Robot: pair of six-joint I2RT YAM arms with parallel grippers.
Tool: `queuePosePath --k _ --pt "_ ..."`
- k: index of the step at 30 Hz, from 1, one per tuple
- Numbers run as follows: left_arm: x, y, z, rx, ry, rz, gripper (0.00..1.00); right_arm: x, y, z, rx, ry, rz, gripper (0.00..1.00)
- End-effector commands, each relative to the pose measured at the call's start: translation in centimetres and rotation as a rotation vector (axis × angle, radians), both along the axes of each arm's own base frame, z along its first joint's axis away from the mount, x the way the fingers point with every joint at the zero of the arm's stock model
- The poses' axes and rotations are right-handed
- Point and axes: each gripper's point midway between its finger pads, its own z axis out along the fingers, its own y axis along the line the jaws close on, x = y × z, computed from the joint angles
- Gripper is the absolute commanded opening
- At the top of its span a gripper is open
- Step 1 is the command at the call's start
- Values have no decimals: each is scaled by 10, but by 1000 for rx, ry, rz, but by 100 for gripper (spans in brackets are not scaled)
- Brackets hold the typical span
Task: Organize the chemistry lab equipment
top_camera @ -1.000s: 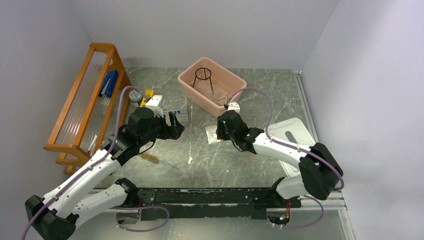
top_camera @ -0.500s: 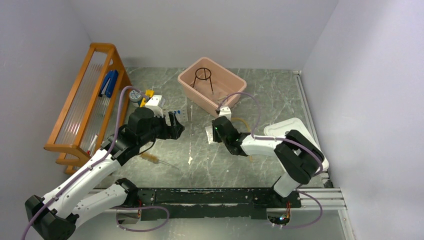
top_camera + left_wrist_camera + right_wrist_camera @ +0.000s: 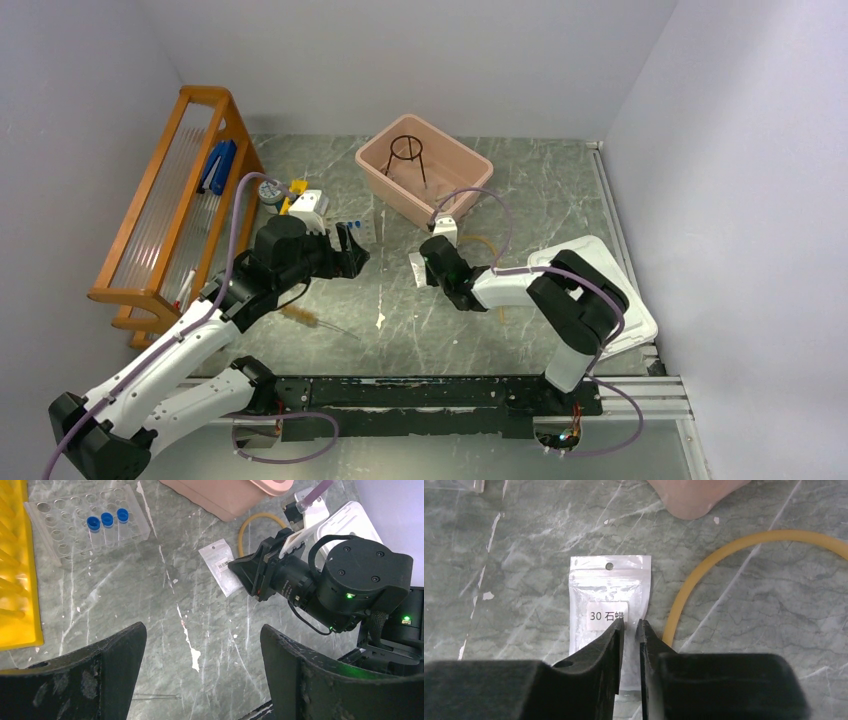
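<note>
Over the bag (image 3: 608, 587) on the table (image 3: 519, 560), the right gripper (image 3: 630, 624) has its jaws almost together, a thin gap showing. Whether film is caught between them I cannot tell. A good pinch probably wants the tips pressed down by the bag's right edge, clear of the tubing (image 3: 724, 555) just beside it, then a straight lift, likely toward the tub (image 3: 689, 495). The left gripper (image 3: 200, 635) hovers with jaws wide apart.
</note>
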Motion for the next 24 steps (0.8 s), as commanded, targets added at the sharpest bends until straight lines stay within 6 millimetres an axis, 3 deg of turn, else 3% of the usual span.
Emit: queuePosePath --k 1,3,9,15,24 --pt "3 -5 9 -35 -15 -5 88 -6 -4 -14 -26 31 -7 13" --pt "2 -6 6 -41 -3 -5 87 -7 -3 -14 -19 37 -3 0" --pt "-3 -11 -12 -75 59 -4 86 -14 5 2 59 38 29 0" --pt "-8 -19 -32 -137 139 9 96 -27 25 50 242 10 107 0" --pt "-10 -51 -25 -365 155 -59 95 -38 49 136 495 -57 192 0"
